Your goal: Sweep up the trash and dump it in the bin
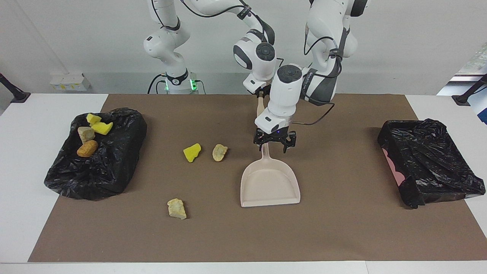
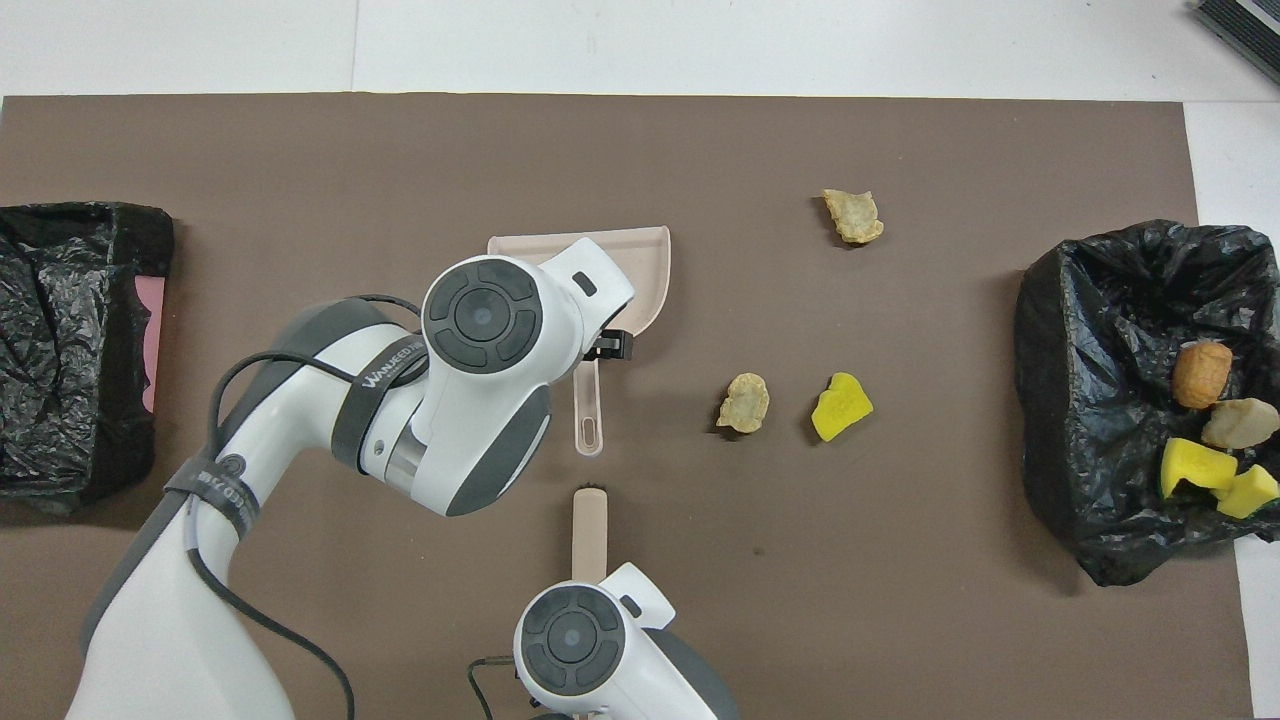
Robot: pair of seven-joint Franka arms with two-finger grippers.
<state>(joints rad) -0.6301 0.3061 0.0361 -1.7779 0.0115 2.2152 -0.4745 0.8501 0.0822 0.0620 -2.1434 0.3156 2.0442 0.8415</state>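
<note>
Three scraps of trash lie loose on the brown mat near its middle: a bright yellow sponge chunk point(image 1: 192, 152), a cream crumbly foam piece point(image 1: 219, 152) just beside it, and another cream lump point(image 1: 177, 209) toward the mat's edge away from the robots; four more scraps point(image 1: 91, 133) sit on the crumpled black bag point(image 1: 95, 167) at the right arm's end. The beige plastic dustpan point(image 1: 270, 182) lies mid-mat; the left gripper point(image 1: 274, 144) hangs over its handle, fingers spread wide, nothing held. The right gripper point(image 1: 261, 93) is clamped on the beige brush point(image 2: 588, 530); risk as I see it: a grab off-centre on that thin handle could tip the pan, and stiff sweeping could bounce light foam over it; the black-lined bin point(image 1: 430, 160) sits at the left arm's end.
</note>
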